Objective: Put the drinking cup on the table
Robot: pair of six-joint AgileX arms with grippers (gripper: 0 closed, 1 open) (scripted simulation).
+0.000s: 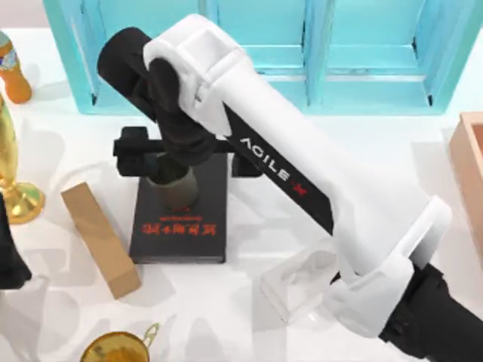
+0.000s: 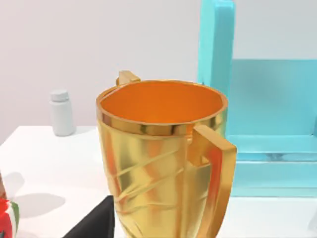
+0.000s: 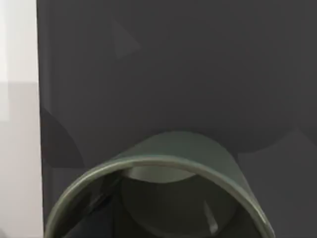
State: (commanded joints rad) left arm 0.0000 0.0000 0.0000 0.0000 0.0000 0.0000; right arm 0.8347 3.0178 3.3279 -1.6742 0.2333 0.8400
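The drinking cup [image 1: 181, 193], a small olive-grey cylinder, stands over the upper part of a black book [image 1: 181, 230] lying on the white table [image 1: 226, 324]. My right arm reaches across from the lower right, and my right gripper [image 1: 176, 179] sits directly over the cup, hiding only its upper part. In the right wrist view the cup [image 3: 198, 156] is very close, its dark hollow facing the camera, with the black book [image 3: 173, 64] behind it and the table [image 3: 20, 148] beside it. My left arm [image 1: 7, 256] is parked at the left edge.
A turquoise cabinet [image 1: 362, 60] spans the back. Left of the book lie a wooden block [image 1: 98, 241] and a tall gold goblet [image 1: 11, 177]. A gold handled cup [image 1: 117, 348] [image 2: 163, 158] stands at the front. A clear block [image 1: 298, 283] and a wooden box [image 1: 472, 173] are on the right.
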